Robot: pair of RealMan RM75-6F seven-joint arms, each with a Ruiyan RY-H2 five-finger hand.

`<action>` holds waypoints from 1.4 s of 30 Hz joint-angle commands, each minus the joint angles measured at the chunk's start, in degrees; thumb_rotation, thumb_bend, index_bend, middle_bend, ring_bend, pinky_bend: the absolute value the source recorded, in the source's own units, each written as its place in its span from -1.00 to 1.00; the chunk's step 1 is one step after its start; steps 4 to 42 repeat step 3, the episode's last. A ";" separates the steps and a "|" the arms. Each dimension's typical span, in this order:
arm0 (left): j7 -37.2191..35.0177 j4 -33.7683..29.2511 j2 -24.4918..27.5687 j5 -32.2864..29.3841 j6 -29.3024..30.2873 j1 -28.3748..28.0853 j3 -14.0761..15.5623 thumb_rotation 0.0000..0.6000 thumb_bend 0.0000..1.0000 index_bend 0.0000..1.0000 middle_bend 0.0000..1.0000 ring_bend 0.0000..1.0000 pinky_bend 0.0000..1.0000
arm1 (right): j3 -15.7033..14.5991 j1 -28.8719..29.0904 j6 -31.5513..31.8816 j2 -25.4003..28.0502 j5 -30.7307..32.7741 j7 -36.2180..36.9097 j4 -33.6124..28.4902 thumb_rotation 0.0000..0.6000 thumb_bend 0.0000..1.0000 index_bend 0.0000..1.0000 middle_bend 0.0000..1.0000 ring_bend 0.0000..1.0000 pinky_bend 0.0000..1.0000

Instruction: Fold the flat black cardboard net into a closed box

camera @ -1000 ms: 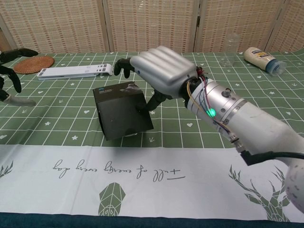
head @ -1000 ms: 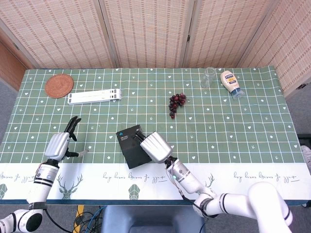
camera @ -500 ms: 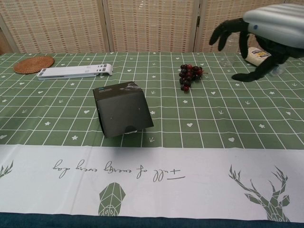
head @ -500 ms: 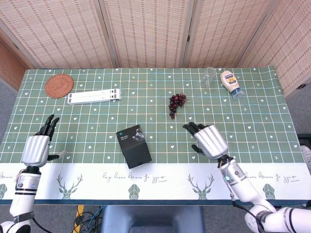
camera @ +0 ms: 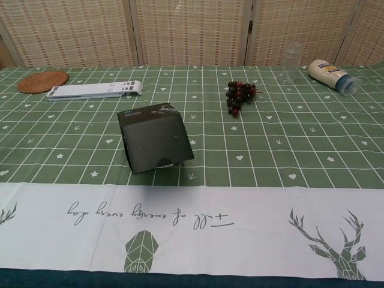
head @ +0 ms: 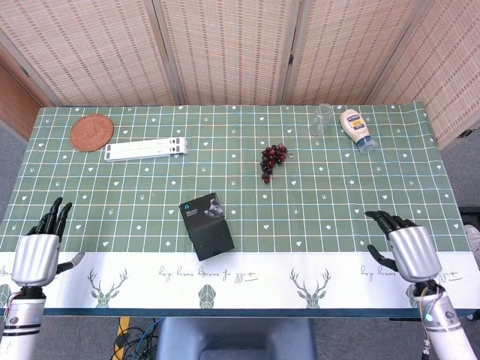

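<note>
The black cardboard box (head: 206, 225) stands folded and closed on the green tablecloth near the table's front, also seen in the chest view as the box (camera: 154, 137), tilted a little. Nothing touches it. My left hand (head: 37, 249) hovers at the front left corner of the table, fingers apart and empty. Far to the right, my right hand (head: 405, 247) sits near the front right edge, fingers spread, holding nothing. Neither hand appears in the chest view.
A bunch of dark grapes (head: 272, 160) lies behind the box. At the back stand a clear glass (head: 322, 119) and a mayonnaise bottle (head: 356, 129). A white folding stand (head: 145, 149) and a woven coaster (head: 91, 132) lie at the back left.
My right hand let go of the box and drew back to the front right edge. My left hand withdrew to the front left corner. The box stayed in place.
</note>
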 commanded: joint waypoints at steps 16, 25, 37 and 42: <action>2.84 -3.37 0.48 0.30 2.68 3.19 1.78 1.00 -0.89 -1.00 -1.00 -0.65 -0.12 | -0.84 -5.55 3.85 0.10 -0.26 4.96 3.96 1.00 -0.44 -0.56 -0.34 -0.13 0.04; 2.84 -3.37 0.48 0.30 2.68 3.19 1.78 1.00 -0.89 -1.00 -1.00 -0.65 -0.12 | -0.84 -5.55 3.85 0.10 -0.26 4.96 3.96 1.00 -0.44 -0.56 -0.34 -0.13 0.04; 2.84 -3.37 0.48 0.30 2.68 3.19 1.78 1.00 -0.89 -1.00 -1.00 -0.65 -0.12 | -0.84 -5.55 3.85 0.10 -0.26 4.96 3.96 1.00 -0.44 -0.56 -0.34 -0.13 0.04; 2.84 -3.37 0.48 0.30 2.68 3.19 1.78 1.00 -0.89 -1.00 -1.00 -0.65 -0.12 | -0.84 -5.55 3.85 0.10 -0.26 4.96 3.96 1.00 -0.44 -0.56 -0.34 -0.13 0.04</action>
